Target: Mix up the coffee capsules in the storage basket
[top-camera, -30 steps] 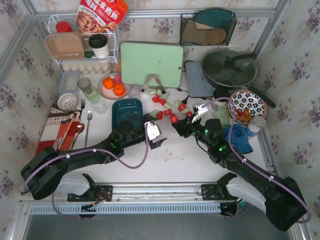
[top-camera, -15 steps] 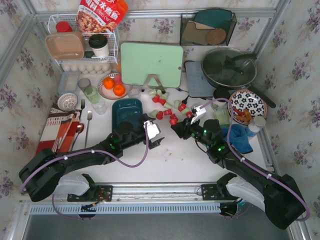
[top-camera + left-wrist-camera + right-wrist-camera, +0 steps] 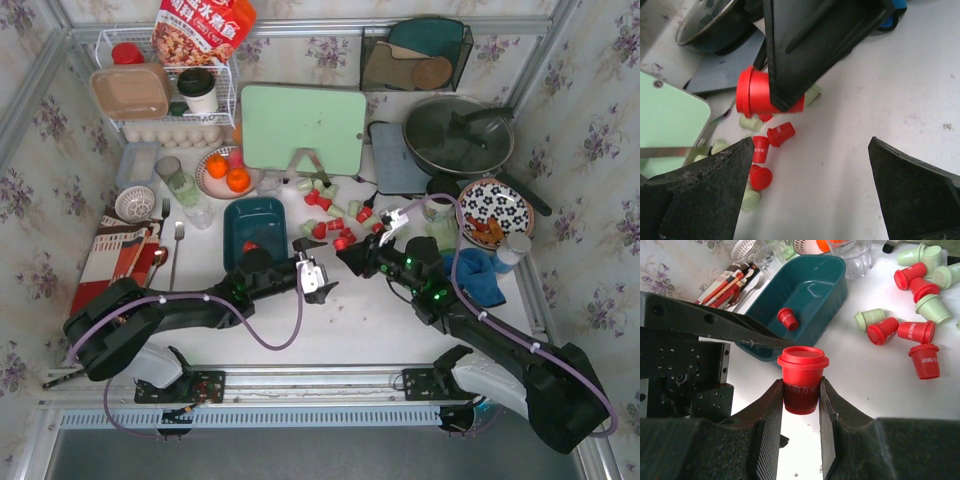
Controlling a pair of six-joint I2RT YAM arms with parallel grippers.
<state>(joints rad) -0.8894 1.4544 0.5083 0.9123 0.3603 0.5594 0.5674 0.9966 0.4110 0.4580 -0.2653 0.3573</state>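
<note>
Right fingers [image 3: 771, 410] clamped on red capsule [image 3: 802, 375], long axis along the fingers, wide rim outward, narrow end wristward, above table [image 3: 880, 390] beside storage basket [image 3: 837, 287]. Left fingers [image 3: 705, 190] spread wide, empty.

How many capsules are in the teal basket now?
1: a red capsule lying on the basket floor. The right claw holds a second capsule outside it. The left arm covers the basket's near end, so more may be hidden.
</note>
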